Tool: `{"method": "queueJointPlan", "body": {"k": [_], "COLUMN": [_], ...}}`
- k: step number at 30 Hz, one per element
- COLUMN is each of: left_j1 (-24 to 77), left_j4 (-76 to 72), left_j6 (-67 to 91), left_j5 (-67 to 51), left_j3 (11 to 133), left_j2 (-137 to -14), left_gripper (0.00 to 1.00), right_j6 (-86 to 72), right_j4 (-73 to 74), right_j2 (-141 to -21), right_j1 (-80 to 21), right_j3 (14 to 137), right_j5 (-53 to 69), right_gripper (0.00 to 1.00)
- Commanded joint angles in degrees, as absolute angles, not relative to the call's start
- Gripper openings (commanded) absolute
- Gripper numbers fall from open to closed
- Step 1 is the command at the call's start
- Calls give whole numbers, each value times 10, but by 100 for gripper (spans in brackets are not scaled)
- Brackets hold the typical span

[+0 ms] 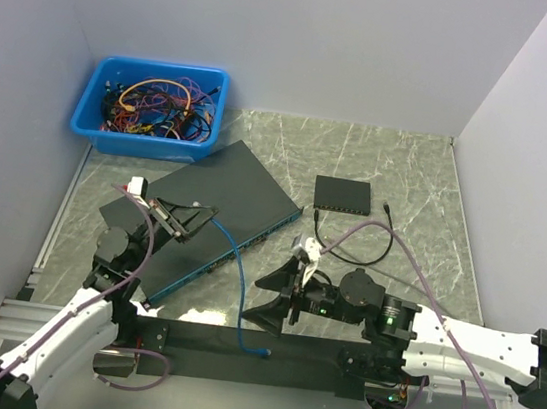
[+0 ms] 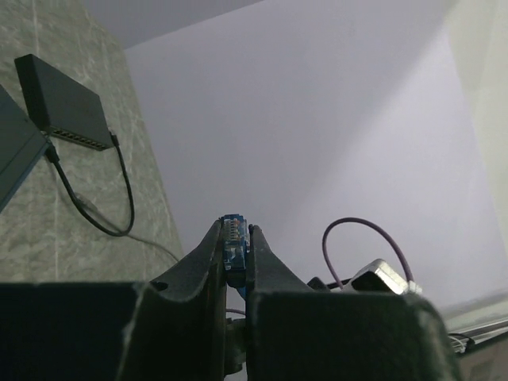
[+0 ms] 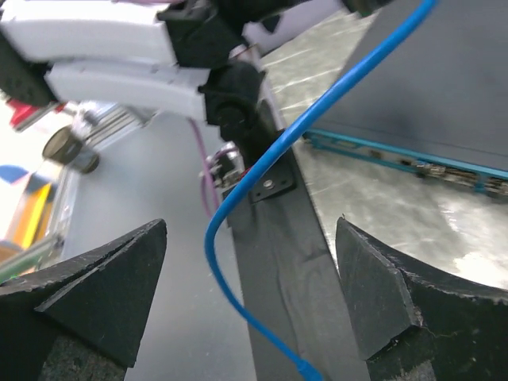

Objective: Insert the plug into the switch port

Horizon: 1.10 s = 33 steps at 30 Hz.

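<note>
A green marbled table [image 1: 419, 173] fills the walled workspace, and across its left half lies the large dark switch [image 1: 215, 202], set diagonally, with its blue-trimmed port edge facing the arms. At the back left corner stands a blue bin [image 1: 94, 100] full of tangled cables. The right gripper [image 3: 252, 230] hovers high, near the front strip of the table, its fingers [image 3: 111, 274] spread wide and gripping nothing; the blue cable [image 3: 262, 175] passes loosely through the gap between them. The left gripper [image 2: 235, 230] is raised over the near part of the large switch, its fingers [image 2: 198, 262] drawn narrow and pinching the blue plug [image 2: 232, 252], whose tip pokes out just past the fingertips and is not in any port. A small black switch [image 1: 343, 195] sits to the right of the large one, well apart from both grippers, with a thin black cord [image 1: 353, 250] curling from it. From the plug the blue cable drops down past the port edge, and its free end [image 1: 264, 350] lies on the black base strip
</note>
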<state>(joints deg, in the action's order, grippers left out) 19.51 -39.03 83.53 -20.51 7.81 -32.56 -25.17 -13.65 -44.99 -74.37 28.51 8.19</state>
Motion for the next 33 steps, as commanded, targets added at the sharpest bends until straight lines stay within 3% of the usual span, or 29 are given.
{"method": "queueJointPlan", "body": {"k": [1,17,26,29,33], "left_j1": [197,198,198,198,199], "left_j4": [-323,-182,-173,-167,-152], "left_j6": [776,677,679,681,679], "left_j5": [-194,-236,-259,-267,-277], "left_j3": [106,173,184,191,200], "left_j2": [-309,-252,-242,-235,-223], "left_gripper": [0,1,1,1,0], "right_j6": [-245,-169,-172,-170,-170], "right_j4": [-106,80,83,93,101], "right_j2": [-437,-747,-793,-805,-823], "right_j1": [-743,-741,-739,-738,-735], "right_j3": [328,658,713,731,755], "right_j5": [19,-160,-199,-211,-217], "right_gripper": [93,96,79,70,48]}}
